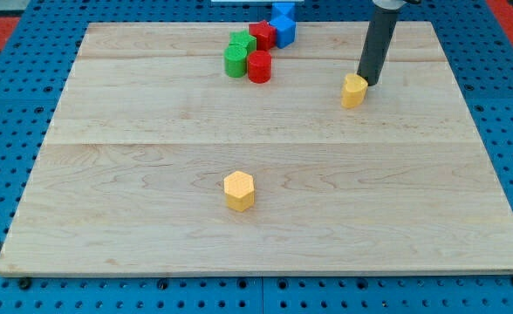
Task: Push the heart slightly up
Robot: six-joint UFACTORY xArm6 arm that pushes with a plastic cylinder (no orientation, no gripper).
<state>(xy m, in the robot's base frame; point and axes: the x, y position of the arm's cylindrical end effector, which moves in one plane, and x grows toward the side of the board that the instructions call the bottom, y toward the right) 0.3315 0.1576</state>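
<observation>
Up top-right, my tip point(367, 83) touches yellow heart point(353, 90) on tabletop point(152, 157). No pincer on rod, so can't tell its state. Yellow hexagon point(239, 190) sits well apart, btm-center.

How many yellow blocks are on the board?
2. The yellow heart sits at the view's upper right, with my tip just beside it on its right; the yellow hexagon lies near the centre, lower down.
</observation>
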